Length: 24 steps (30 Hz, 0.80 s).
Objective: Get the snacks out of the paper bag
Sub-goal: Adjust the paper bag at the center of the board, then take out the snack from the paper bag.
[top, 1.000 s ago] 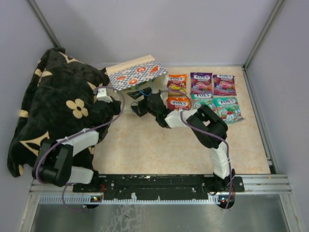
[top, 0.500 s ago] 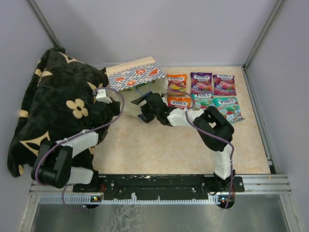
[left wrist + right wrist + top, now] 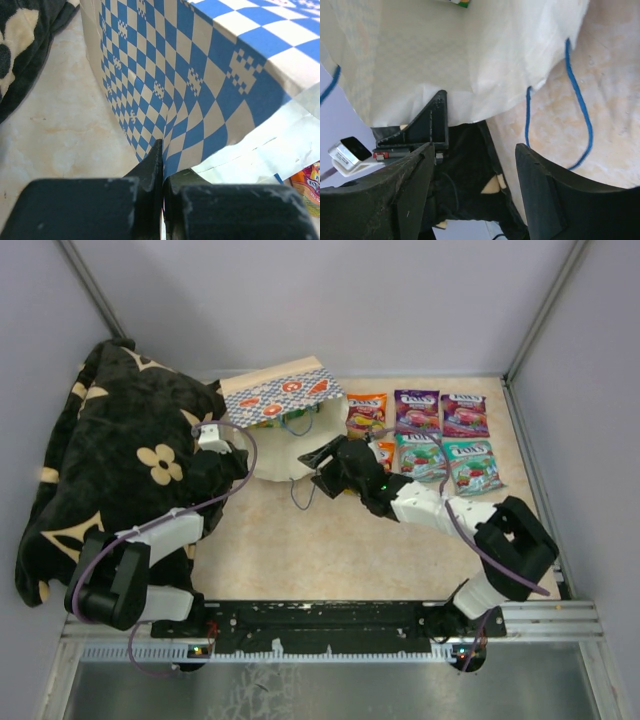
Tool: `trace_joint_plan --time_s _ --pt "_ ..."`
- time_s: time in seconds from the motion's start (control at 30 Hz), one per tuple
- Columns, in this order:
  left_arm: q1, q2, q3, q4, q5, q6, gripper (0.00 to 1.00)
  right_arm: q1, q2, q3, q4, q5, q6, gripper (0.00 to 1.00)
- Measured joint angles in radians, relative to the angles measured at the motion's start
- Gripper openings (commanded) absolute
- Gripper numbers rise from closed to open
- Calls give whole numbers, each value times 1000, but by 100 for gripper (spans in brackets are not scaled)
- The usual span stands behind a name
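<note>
Six snacks (image 3: 418, 411) lie in two rows toward the far right corner of the bench (image 3: 300, 550), so most of the job looks done. The bag (image 3: 283, 397) lies on its side by the far edge, a green packet (image 3: 457, 2) apparently left inside. The left gripper (image 3: 162, 162) pinches its checkered rim; the right gripper (image 3: 322, 466) gapes empty at the mouth.

beige desk (image 3: 300, 550) is carrying a paper bag (image 3: 285, 400) lying at the back, snacks (image 3: 417, 411) lying flat in two rows just right of it, black blanket (image 3: 120, 460) draping over the left side.
</note>
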Motion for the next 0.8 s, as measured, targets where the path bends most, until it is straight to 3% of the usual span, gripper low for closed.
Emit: trace_joint_plan --time_s 0.1,0.27,0.47,0.8 --pt "0 0 0 0 0 0 0 0 64 34 50 2 15 57" --pt "0 0 0 0 2 -2 0 -1 296 109 235 -16 101 58" --pt "0 -3 0 0 12 -5 0 1 573 296 341 -28 206 60" --pt "0 -12 -10 10 24 -5 0 0 802 652 347 -18 335 71"
